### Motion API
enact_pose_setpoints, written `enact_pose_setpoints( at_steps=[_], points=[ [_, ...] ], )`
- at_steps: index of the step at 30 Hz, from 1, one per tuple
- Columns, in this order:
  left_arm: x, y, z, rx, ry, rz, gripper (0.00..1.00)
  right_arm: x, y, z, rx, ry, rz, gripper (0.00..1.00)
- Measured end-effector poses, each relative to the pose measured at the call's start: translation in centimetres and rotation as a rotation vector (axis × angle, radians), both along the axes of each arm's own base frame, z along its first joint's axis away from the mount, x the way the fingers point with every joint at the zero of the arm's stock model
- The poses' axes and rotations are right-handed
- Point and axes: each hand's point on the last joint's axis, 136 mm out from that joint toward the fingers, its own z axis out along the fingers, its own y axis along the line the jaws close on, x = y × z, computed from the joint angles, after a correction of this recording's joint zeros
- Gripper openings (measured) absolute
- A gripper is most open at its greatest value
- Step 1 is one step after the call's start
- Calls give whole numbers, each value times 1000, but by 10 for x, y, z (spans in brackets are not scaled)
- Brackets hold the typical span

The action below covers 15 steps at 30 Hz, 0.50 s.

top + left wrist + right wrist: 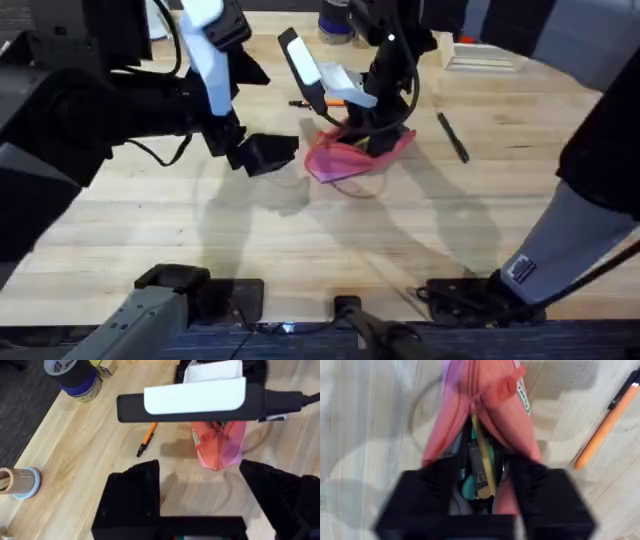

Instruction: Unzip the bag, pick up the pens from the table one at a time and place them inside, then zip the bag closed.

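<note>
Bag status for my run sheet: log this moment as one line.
bag: partly unzipped, on table | right gripper: at bag opening | left gripper: open, empty | orange pen, black pen: on table

The bag (345, 155) is soft pink cloth, faintly sheened; the tabletop (300, 240) is pale, matt wood with visible grain.
</note>
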Motion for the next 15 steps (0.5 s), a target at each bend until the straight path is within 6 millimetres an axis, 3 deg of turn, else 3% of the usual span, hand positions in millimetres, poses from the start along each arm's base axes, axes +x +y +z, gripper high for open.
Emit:
enact_pose_setpoints(
  at_steps=[2, 4, 15],
  points=[
    [0, 0, 0, 0, 0, 0, 993, 0, 0, 0, 1, -2, 0, 905],
    [0, 0, 0, 0, 0, 0, 993, 1, -2, -1, 0, 0, -2, 994],
    [0, 0, 0, 0, 0, 0, 994, 1, -2, -1, 4, 3, -6, 996]
  ],
)
